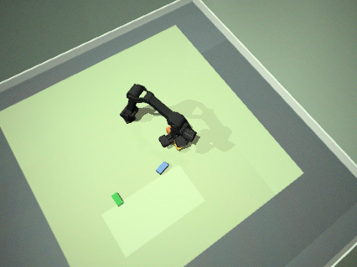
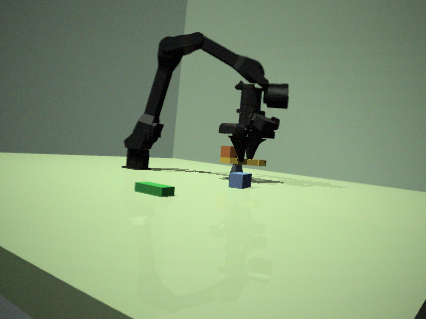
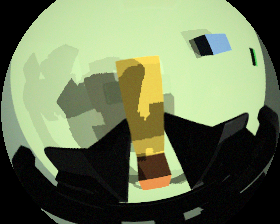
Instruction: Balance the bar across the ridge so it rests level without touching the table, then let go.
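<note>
Exterior view, left to right: a green block (image 2: pixel 154 188) lies on the desk (image 2: pixel 300 247), then a blue block (image 2: pixel 240 180), both apart from the arm. Above the blue block the jaws pinch the yellow bar (image 2: pixel 243 162) near its middle, holding it level off the desk. An orange piece (image 2: pixel 228 151) sits at the bar's left end. The ridge itself is hard to make out beneath the bar.

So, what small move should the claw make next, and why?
Probably ease straight down a little. The claw is shut on the yellow bar, which looks level and off the table; a small dark shape, perhaps the ridge, sits just beneath.
</note>
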`<state>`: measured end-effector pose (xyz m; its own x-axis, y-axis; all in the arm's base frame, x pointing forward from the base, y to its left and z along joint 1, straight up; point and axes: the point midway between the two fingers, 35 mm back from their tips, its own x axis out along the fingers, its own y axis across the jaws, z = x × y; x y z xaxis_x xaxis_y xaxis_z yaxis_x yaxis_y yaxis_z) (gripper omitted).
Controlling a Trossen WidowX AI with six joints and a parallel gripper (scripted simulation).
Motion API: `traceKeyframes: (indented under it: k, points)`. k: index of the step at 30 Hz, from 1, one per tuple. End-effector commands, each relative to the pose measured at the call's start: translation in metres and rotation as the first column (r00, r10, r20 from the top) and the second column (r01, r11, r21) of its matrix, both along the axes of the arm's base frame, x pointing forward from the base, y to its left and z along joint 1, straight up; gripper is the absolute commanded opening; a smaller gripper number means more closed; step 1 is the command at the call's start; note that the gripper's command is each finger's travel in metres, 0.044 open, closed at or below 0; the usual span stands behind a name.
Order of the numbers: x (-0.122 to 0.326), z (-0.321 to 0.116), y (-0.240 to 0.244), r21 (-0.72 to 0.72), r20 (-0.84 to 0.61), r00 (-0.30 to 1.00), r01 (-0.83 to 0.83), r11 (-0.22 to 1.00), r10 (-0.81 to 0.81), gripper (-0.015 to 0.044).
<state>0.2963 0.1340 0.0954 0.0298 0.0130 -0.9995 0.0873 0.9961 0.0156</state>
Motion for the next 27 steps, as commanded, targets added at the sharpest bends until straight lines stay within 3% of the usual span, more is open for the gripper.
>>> traceKeyframes:
  k: [1, 27]
  points:
    - [-0.0001, -0.0017, 0.0000, 0.000, 0.000, 1.000, -0.001, 1.000, 0.001, 0.0000]
    - [0.0001, -0.0039, -0.0001, 0.000, 0.000, 1.000, -0.001, 1.000, 0.001, 0.0000]
